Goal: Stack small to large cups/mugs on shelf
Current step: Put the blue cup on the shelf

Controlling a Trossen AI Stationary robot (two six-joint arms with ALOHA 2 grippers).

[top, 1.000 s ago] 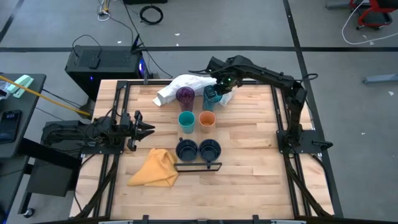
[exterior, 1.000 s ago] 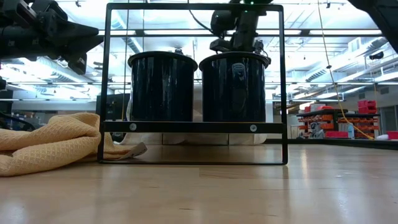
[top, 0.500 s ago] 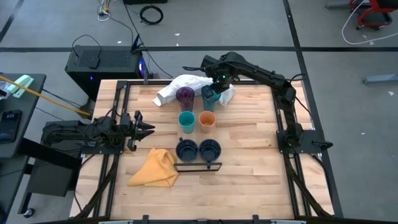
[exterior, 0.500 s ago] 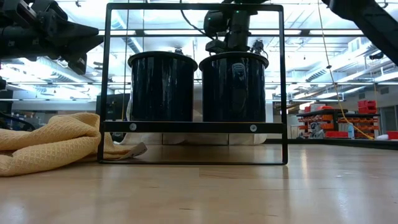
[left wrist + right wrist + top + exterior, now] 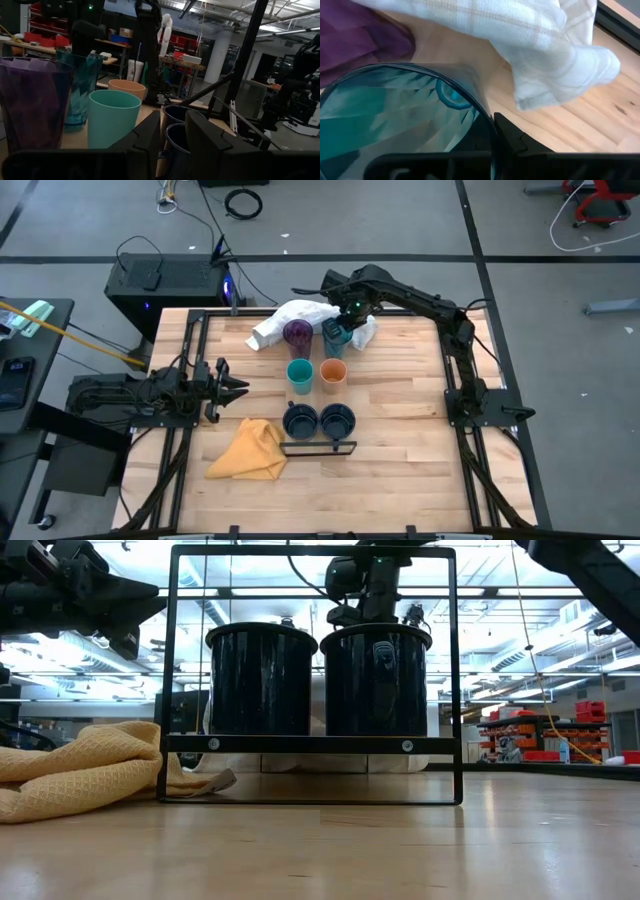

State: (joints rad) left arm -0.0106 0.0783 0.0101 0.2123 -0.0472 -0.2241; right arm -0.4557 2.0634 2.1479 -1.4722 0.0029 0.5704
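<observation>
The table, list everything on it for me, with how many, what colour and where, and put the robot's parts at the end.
Mugs: two, dark navy, side by side at the near end of the cup group, beside the dark metal rim.
Short cups: two, teal and orange, side by side in the middle row.
Tumblers: two, purple and teal, in the far row.
White cloth: one, white with faint checks, behind the tumblers.
Yellow cloth: one, crumpled, near the front, left of the mugs.
Left gripper: one, dark, over the table's left edge, holding nothing.
Right gripper: one, dark, jaws shut on the teal tumbler's rim.
</observation>
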